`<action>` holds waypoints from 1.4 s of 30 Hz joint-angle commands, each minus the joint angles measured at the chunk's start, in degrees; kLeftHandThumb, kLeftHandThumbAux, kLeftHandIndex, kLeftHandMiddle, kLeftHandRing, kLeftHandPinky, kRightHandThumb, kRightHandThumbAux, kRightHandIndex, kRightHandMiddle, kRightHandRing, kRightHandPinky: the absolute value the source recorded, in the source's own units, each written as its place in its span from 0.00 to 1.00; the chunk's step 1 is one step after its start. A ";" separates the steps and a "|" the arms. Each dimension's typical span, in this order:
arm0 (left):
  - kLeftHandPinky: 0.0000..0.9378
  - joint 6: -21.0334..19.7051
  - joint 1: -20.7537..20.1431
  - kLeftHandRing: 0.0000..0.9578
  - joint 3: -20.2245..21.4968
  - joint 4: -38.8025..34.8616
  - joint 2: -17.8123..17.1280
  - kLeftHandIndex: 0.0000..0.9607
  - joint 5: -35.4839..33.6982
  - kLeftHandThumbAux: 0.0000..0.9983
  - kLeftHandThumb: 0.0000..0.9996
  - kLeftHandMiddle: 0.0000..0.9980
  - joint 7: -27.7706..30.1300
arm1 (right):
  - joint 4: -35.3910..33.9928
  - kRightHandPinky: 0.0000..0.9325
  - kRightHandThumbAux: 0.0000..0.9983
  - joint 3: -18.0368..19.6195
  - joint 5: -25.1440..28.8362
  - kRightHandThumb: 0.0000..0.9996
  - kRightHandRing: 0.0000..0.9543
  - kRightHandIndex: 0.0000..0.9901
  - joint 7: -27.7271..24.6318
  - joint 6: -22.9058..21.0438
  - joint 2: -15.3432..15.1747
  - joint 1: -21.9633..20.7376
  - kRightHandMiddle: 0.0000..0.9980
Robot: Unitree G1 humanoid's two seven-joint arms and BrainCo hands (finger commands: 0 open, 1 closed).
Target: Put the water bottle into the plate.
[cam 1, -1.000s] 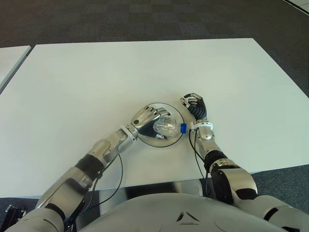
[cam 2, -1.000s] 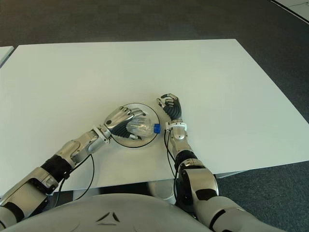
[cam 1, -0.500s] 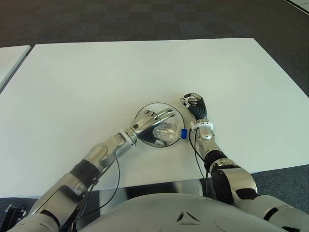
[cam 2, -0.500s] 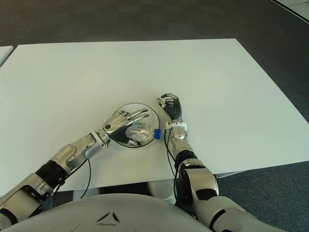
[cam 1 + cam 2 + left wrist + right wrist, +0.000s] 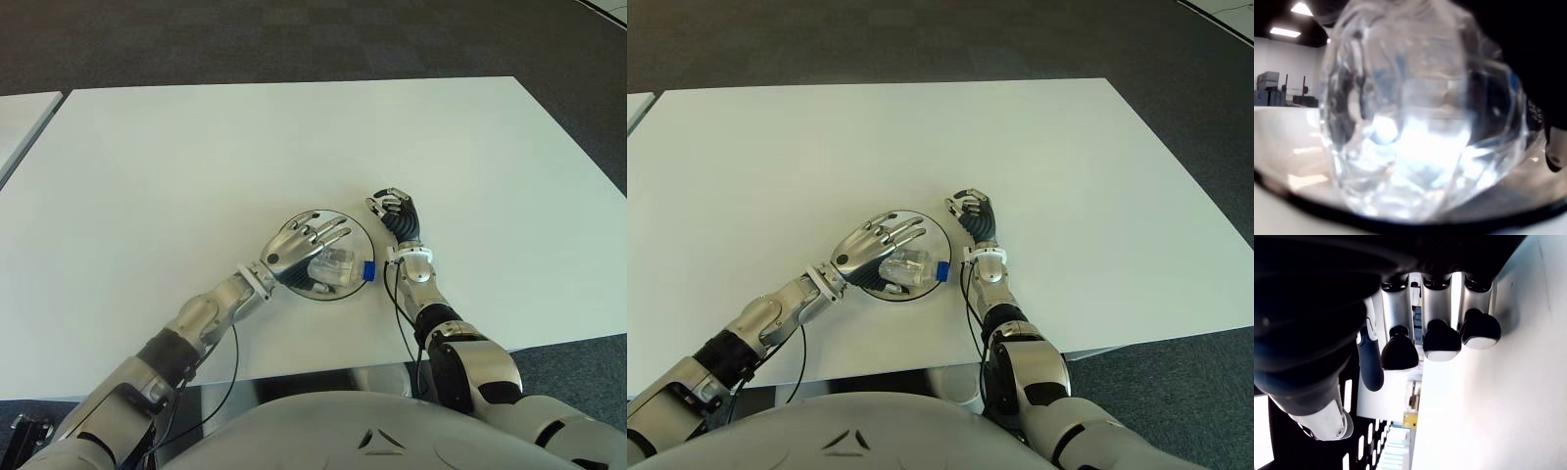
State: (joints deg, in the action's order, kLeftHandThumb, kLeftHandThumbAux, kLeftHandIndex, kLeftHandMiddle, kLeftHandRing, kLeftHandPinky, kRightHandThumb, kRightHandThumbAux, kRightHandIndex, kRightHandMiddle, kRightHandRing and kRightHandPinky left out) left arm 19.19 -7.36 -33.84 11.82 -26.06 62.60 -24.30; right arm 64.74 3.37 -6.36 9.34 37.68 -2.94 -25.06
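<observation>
A clear water bottle (image 5: 338, 266) with a blue cap (image 5: 369, 270) lies on its side in the round dark-rimmed plate (image 5: 361, 231) near the table's front edge. My left hand (image 5: 306, 247) hovers over the plate's left half with its fingers spread flat above the bottle, holding nothing. In the left wrist view the bottle (image 5: 1415, 112) fills the frame, lying behind the plate rim (image 5: 1400, 223). My right hand (image 5: 396, 212) shows just right of the plate, its fingers (image 5: 1440, 338) curled with nothing in them.
The white table (image 5: 294, 137) stretches far beyond the plate. Its front edge (image 5: 549, 338) runs between both hands and my body. A second white surface (image 5: 20, 122) shows at the far left. Dark carpet lies around.
My left hand has let go of the bottle and opened, lifting and drawing back slightly to the left. The bottle now lies in the plate. The right hand has not moved.
</observation>
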 commanded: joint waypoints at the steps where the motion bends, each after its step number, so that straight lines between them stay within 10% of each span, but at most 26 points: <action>1: 0.00 -3.57 1.30 0.00 0.17 -2.28 0.24 0.00 3.27 0.41 0.15 0.00 -2.67 | 2.23 0.95 0.71 -0.04 0.15 0.74 0.91 0.44 0.25 -3.08 0.31 2.88 0.88; 28: 0.00 -23.61 8.14 0.00 2.22 -9.44 6.89 0.00 7.09 0.24 0.17 0.00 -1.36 | 1.96 0.95 0.71 -0.56 -0.36 0.74 0.93 0.44 1.24 -2.68 0.21 2.95 0.89; 42: 0.00 -23.29 9.01 0.00 4.14 -6.12 11.23 0.00 3.19 0.21 0.20 0.00 -14.93 | 2.01 0.95 0.71 -0.03 0.44 0.74 0.93 0.44 0.59 -2.82 0.43 2.82 0.89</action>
State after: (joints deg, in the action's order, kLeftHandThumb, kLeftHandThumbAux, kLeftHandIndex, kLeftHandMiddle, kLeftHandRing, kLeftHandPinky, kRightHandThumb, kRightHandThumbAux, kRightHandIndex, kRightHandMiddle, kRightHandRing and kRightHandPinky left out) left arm -3.83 1.28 -30.28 3.56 -15.84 66.39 -35.41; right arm 64.74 3.23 -6.42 10.31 37.70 -2.92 -25.04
